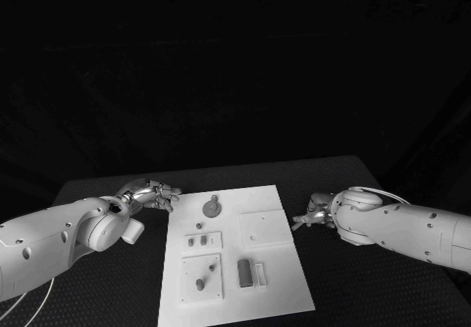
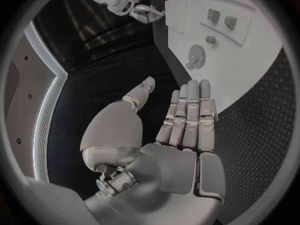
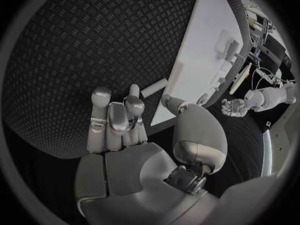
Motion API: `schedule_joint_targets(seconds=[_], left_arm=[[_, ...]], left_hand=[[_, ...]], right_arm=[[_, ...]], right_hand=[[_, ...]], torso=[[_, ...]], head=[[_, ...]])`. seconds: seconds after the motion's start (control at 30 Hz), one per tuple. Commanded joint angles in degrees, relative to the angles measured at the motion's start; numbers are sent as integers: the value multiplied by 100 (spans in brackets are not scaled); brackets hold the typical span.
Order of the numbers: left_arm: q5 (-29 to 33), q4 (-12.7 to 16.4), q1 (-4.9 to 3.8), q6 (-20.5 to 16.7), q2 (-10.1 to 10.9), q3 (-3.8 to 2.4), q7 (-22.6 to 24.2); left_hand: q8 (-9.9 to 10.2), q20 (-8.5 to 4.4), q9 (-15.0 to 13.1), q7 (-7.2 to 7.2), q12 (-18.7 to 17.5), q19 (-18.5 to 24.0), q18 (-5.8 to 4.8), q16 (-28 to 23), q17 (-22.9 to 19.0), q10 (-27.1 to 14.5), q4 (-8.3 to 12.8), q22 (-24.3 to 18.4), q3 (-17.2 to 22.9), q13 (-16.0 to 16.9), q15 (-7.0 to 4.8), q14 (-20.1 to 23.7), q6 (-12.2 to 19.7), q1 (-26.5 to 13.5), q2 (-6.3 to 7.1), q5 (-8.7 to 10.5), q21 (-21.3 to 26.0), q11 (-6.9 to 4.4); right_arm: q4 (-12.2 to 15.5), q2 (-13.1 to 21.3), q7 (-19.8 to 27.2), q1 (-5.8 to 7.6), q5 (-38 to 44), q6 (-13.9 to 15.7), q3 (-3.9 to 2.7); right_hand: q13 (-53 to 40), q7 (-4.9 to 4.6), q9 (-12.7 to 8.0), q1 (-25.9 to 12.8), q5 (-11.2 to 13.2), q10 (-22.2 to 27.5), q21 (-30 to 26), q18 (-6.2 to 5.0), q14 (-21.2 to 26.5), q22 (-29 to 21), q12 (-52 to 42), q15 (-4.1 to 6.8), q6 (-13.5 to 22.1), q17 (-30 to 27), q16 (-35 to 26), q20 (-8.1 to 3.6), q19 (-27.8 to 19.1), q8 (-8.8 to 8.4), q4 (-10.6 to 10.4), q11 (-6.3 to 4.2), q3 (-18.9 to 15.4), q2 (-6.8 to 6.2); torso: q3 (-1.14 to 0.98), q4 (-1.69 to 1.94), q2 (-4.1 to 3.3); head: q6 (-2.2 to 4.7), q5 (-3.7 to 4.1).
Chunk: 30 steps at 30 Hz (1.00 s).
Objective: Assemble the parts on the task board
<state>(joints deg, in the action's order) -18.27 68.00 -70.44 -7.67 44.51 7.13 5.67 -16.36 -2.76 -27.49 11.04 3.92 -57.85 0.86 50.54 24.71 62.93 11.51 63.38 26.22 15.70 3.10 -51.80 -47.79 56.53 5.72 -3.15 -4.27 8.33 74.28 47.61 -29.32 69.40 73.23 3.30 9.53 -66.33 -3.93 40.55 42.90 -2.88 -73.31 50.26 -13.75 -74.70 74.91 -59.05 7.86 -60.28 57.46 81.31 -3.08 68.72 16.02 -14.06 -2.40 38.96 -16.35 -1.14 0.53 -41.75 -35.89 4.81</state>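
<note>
With both hands' fingers apart and empty beside the task board (image 1: 270, 204), we judge the small gear (image 1: 211, 206) light, rigid, best pinched by its rim.

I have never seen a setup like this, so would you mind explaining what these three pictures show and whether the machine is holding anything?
It is a robot with two white arms, each ending in a silver many-fingered hand. One picture looks down from its head; the two round ones come from cameras at its wrists, behind each hand. On the black table lies a white task board carrying small grey parts, among them a gear and a dark block. The left hand is beside the board's left edge, fingers extended and holding nothing. The right hand is at the board's right edge, fingers partly curled; a small pale peg lies on the table just beyond them, not gripped.
</note>
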Motion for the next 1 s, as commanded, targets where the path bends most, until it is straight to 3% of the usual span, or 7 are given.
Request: schedule_joint_targets(seconds=[0.03, 0.37, 0.6, 0.77, 0.83, 0.9, 1.0], left_arm=[[-15, 19, -6, 64, -17, -3, 7], [-15, 21, -6, 73, -19, -2, -2], [-15, 24, -6, 88, -19, -2, -16], [-15, 27, -6, 94, -15, -2, -26], [-15, 27, -6, 100, -15, -2, -30], [-15, 27, -6, 113, -11, -2, -44], [-15, 27, -6, 119, -9, -2, -55]], left_hand=[[-24, 18, 6, -11, 10, 28, 64, -36, 6, -29, -13, 3, -18, 8, -1, 19, 31, -18, -50, 20, 19, -1], [-25, 18, 6, -11, 10, 28, 65, -36, 7, -29, -18, 3, -22, 9, 0, 20, 30, -25, -52, 19, 19, -1], [-26, 18, 6, -11, 10, 28, 65, -37, 8, -30, -20, 3, -24, 9, 0, 20, 31, -27, -52, 20, 20, -1], [-26, 18, 6, -11, 10, 28, 65, -37, 8, -30, -21, 3, -25, 9, 0, 20, 31, -28, -53, 20, 20, -1], [-26, 18, 6, -11, 10, 29, 65, -38, 8, -31, -21, 3, -25, 9, 0, 20, 31, -28, -53, 20, 20, -1], [-26, 17, 7, -11, 10, 29, 66, -38, 9, -31, -21, 3, -25, 9, 0, 20, 32, -28, -53, 19, 20, -1], [-26, 17, 7, -12, 9, 29, 66, -38, 9, -31, -21, 3, -26, 9, -1, 20, 32, -28, -53, 19, 20, -1]], right_arm=[[-49, -58, -191, -36, -346, -510, 28], [-219, -283, -146, -38, -291, -567, 30], [-372, -460, -126, -79, -83, -701, 41], [-467, -559, -121, -143, 35, -873, 54], [-476, -578, -100, -166, 112, -911, 58], [-459, -594, -60, -190, 177, -936, 61], [-425, -598, -7, -199, 225, -918, 62]], right_hand=[[8, 4, -12, -46, 7, -53, 31, -125, -52, 110, -38, 9, -48, 47, 35, -7, 43, 17, -69, -5, 4, 33], [12, 24, 5, -32, 7, -98, 52, -125, -84, 110, -51, 35, -82, 96, 63, -26, 60, 25, -131, -25, -19, 72], [8, 25, 24, 155, 7, -99, 73, -125, -75, 112, -56, 40, -81, 92, 69, -32, 43, 14, 51, -27, -140, 148], [-4, 19, 40, 393, 8, -79, 86, -125, -60, 111, -61, 33, -70, 88, 72, -21, -4, -8, 491, -20, -361, 288], [-9, 14, 43, 541, 9, -61, 87, -125, -41, 111, -60, 30, -60, 67, 65, -20, -29, -21, 759, -15, -422, 318], [-18, -1, 42, 843, 8, -24, 77, -121, 9, 104, -57, 19, -35, 14, 41, -14, -63, -46, 1175, -1, -405, 253], [-28, -18, 39, 1116, 8, 12, 66, -120, 54, 98, -58, 2, -11, -29, 22, 7, -82, -74, 1541, 18, -339, 195]], torso=[[1, -2, -2], [-7, -4, -3], [-9, -1, -1], [-6, -1, -2], [-6, -1, -1], [-8, -1, -1], [-11, -4, -1]], head=[[-4, 14], [-9, 10], [-18, 15], [-34, 23], [-41, 26], [-52, 27], [-60, 23]])
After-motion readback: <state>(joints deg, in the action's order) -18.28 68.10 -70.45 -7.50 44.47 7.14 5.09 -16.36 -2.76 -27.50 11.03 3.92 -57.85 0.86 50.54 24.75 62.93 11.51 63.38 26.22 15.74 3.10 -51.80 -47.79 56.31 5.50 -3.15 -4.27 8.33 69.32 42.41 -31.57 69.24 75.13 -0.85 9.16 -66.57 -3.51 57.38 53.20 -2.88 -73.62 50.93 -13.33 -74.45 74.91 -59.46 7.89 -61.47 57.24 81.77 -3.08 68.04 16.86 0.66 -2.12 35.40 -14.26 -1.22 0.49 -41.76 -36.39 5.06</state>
